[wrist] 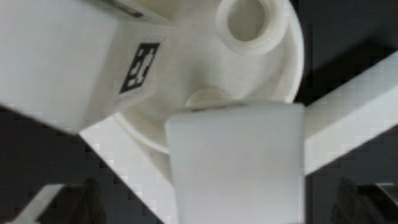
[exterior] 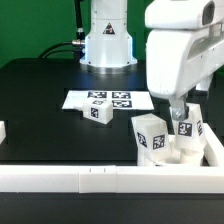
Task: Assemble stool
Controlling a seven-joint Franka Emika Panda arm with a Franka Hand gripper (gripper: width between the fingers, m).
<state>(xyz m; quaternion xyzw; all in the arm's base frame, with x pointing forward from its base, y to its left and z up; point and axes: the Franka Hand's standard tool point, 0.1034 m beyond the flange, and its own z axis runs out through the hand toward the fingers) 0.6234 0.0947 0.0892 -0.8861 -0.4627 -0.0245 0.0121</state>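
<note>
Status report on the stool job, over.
Claw low over seat, grip unclear. Leg under claw, at seat. Second leg upright beside it; third leg loose near marker board.

1. Table [exterior: 40,95]: matte black top.
2. Backdrop [exterior: 30,25]: flat green.
3. Marker board [exterior: 72,100]: white, printed with black square tags.
4. Lone leg [exterior: 97,113]: white, black-and-white tags showing on two faces.
5. Front leg [exterior: 150,137]: white, black-and-white tags on two faces.
6. Seat [wrist: 222,75]: white, greyish in shadow.
7. Border rail [exterior: 60,178]: plain white.
8. Arm housing [exterior: 180,50]: white.
</note>
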